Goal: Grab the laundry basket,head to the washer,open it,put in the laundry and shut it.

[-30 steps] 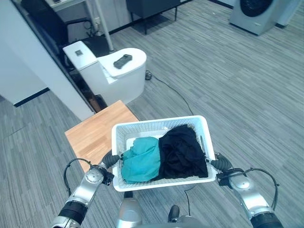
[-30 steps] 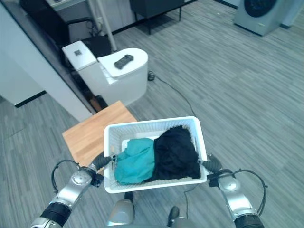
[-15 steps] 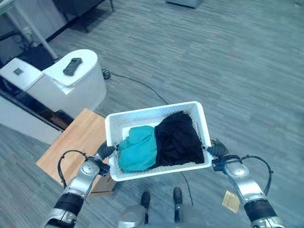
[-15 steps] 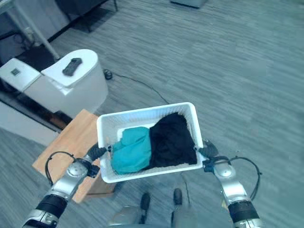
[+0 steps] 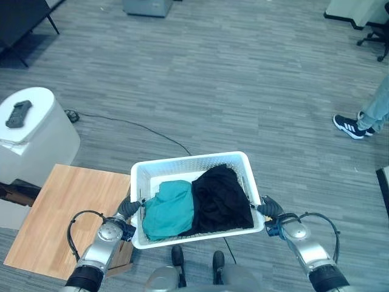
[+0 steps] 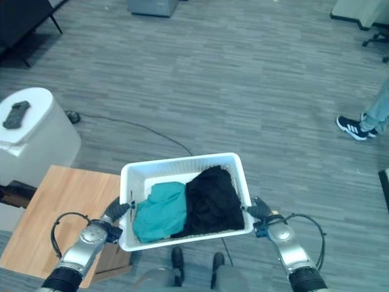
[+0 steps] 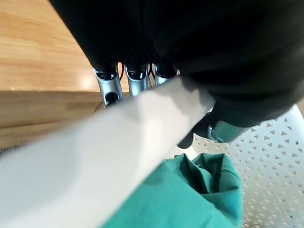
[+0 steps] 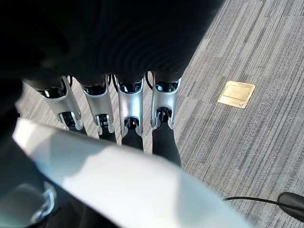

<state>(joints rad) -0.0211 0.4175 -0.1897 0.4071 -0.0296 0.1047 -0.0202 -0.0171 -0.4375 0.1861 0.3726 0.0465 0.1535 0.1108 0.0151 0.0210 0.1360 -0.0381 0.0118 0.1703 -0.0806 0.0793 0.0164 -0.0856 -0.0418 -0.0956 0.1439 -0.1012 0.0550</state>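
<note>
I hold a white perforated laundry basket (image 5: 188, 160) above the floor between both hands. Inside it a teal garment (image 5: 169, 210) lies on the left and a black garment (image 5: 220, 201) on the right. My left hand (image 5: 129, 207) grips the basket's left end; in the left wrist view its fingers (image 7: 110, 85) curl under the white rim (image 7: 95, 156). On the opposite end sits my right hand (image 5: 269, 208), whose fingers (image 8: 130, 109) wrap under that rim (image 8: 118, 180).
A low wooden table (image 5: 61, 213) stands at the lower left. Behind it is a white rounded unit (image 5: 36, 140) with a black remote (image 5: 18, 113) on top. A cable (image 5: 140, 125) crosses the grey floor. A person's shoe (image 5: 349, 126) shows at the right; a grey box (image 5: 148, 6) is far ahead.
The camera has swung to the right: table and white unit slid to the left, and a person's shoe came into view. Both hands keep the same hold on the basket.
</note>
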